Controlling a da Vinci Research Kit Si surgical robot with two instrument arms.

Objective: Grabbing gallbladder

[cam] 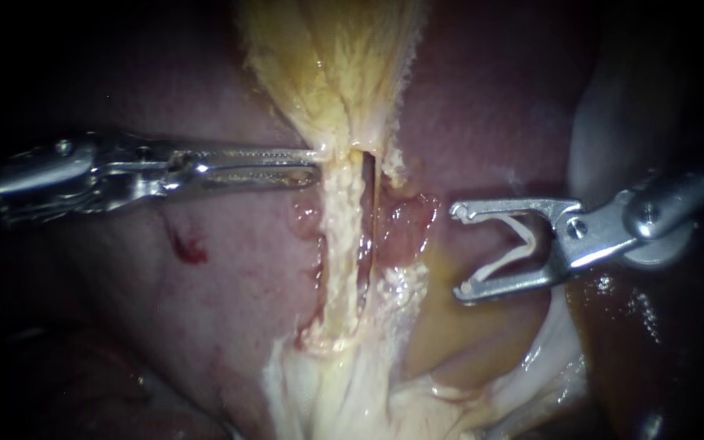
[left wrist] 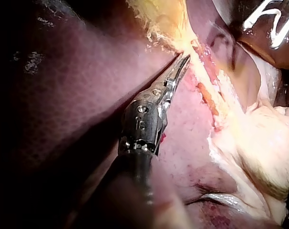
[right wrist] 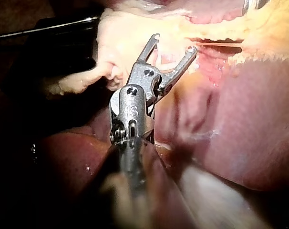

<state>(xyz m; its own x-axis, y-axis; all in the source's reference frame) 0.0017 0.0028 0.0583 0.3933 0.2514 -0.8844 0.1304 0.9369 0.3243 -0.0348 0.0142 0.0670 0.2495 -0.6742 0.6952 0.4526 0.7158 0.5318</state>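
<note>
1. Gallbladder (cam: 327, 57) — yellow, with frayed edges — lies on the liver (cam: 490, 98) and narrows to a thin neck.
2. Left instrument (cam: 316, 163) meets the gallbladder at that neck, and its hand is narrow, clamped on the gallbladder's edge.
3. Right instrument (cam: 458, 251) sits on the gallbladder's far side, just past the neck and apart from it.
4. Its hand is spread wide — a pale V-shaped clip (cam: 507, 263) is seated inside, touching both halves.
</note>
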